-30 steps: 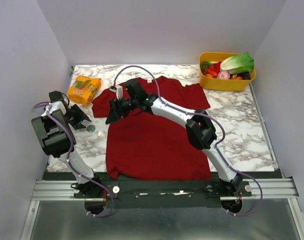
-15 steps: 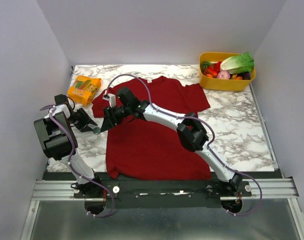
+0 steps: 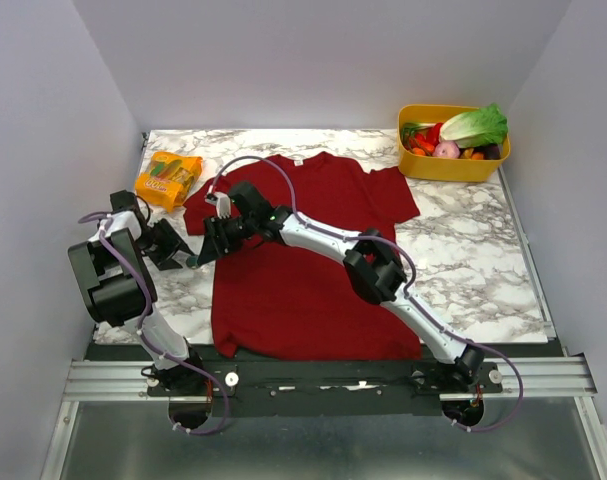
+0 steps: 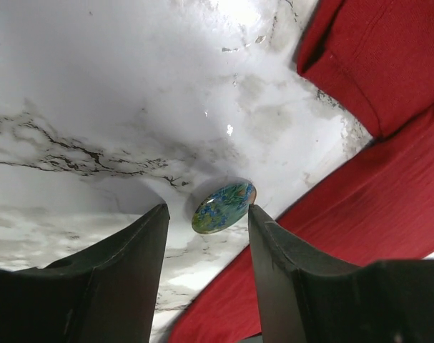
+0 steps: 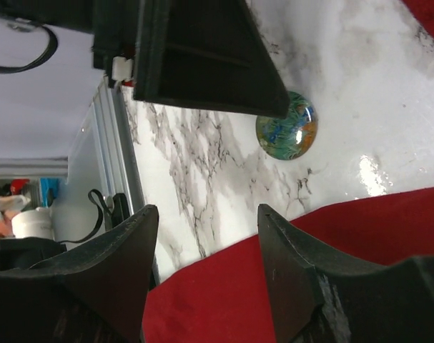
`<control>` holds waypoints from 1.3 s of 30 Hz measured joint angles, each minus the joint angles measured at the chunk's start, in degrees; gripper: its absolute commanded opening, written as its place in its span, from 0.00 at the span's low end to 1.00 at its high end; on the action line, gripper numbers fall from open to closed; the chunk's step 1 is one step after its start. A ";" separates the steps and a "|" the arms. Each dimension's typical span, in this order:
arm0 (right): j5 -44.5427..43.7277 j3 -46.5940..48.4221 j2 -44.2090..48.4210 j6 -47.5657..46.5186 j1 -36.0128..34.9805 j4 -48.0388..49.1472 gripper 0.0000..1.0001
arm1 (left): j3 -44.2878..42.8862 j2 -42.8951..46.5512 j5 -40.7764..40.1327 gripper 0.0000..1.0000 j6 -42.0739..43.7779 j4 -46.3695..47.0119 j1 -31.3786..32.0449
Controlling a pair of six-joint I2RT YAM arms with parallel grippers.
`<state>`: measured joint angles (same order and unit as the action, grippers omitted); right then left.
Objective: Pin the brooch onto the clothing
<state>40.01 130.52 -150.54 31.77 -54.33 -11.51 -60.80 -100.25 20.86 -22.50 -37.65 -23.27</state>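
The brooch (image 4: pixel 224 208), a small round blue-green disc, lies on the white marble just left of the dark red T-shirt (image 3: pixel 313 280). My left gripper (image 4: pixel 208 209) is open, with its fingertips on either side of the brooch and the right fingertip at its edge. My right gripper (image 5: pixel 208 212) is open and empty, hovering over the shirt's left edge (image 5: pixel 274 286). The brooch (image 5: pixel 287 135) lies a little beyond it, under the left gripper's finger (image 5: pixel 202 57). In the top view both grippers, left (image 3: pixel 180 255) and right (image 3: pixel 209 248), meet at the brooch (image 3: pixel 192 262).
An orange snack bag (image 3: pixel 168 178) lies at the back left. A yellow bin of vegetables (image 3: pixel 453 140) stands at the back right. The shirt's sleeve (image 4: pixel 374 64) lies near the left gripper. Grey walls close in the table on three sides.
My right gripper has moved left and down off the shirt's chest to its left edge. My left gripper has shifted right to straddle the brooch.
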 measured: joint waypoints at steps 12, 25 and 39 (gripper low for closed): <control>-2.01 3.54 -5.73 7.50 0.00 0.59 0.66 | 1.22 0.22 2.01 0.52 -0.02 1.07 0.22; -2.10 4.11 -6.23 10.32 0.00 1.31 0.66 | 0.81 -1.60 4.37 0.32 0.55 1.05 3.37; -2.54 -1.03 -3.17 8.61 1.33 2.89 0.67 | 0.48 -2.08 4.85 0.05 1.86 0.39 3.37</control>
<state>37.47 129.49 -153.71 40.38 -52.99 -8.62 -60.31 -102.32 25.71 -20.64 -37.26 -19.90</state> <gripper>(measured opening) 0.670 0.133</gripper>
